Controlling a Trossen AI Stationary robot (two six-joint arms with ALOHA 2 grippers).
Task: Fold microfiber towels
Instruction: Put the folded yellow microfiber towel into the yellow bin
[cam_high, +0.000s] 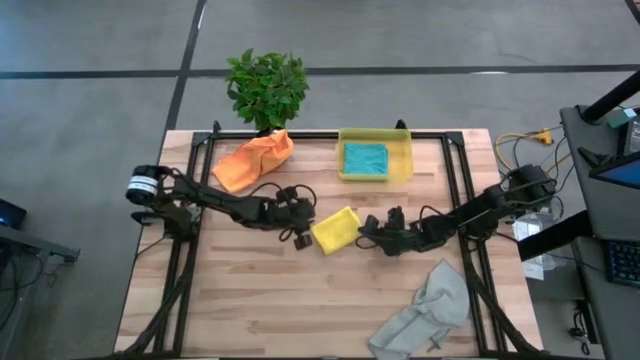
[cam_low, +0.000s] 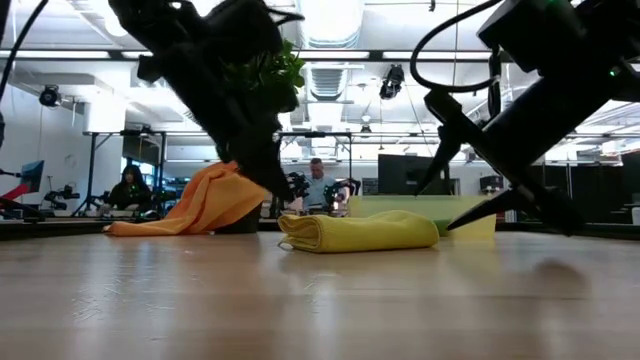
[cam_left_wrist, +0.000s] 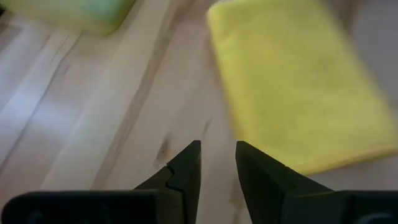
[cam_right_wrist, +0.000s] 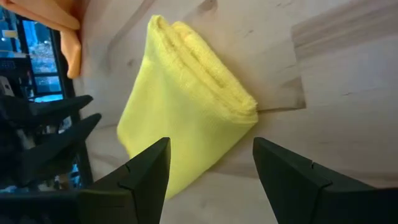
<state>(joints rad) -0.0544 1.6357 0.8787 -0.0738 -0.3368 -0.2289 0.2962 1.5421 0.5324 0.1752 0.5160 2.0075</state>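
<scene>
Four towels in view on the desk (cam_high: 260, 310), at different stages. Largest and least finished: light grey towel (cam_high: 425, 310), crumpled at the near right corner, hanging partly over the edge; not yet folded. Next, orange towel (cam_high: 255, 160), heaped loosely at the far left beside the potted plant (cam_high: 267, 88); also left to do. Then yellow towel (cam_high: 335, 229), mid-desk, folded into a compact layered packet lying flat, apparently done and likely waiting to be put away. Smallest, teal towel (cam_high: 365, 158), folded and lying inside the yellow bin (cam_high: 404, 172) at the far edge. Roughly half done, by this reckoning. Left gripper (cam_high: 298, 236) reaching in low from the left, just beside the yellow packet's left edge, fingers narrowly parted and holding nothing. Right gripper (cam_high: 370, 234) stretched in from the right, low over the desk, fingers spread wide and empty, pointed at the packet's folded right edge, close but apart from it.
</scene>
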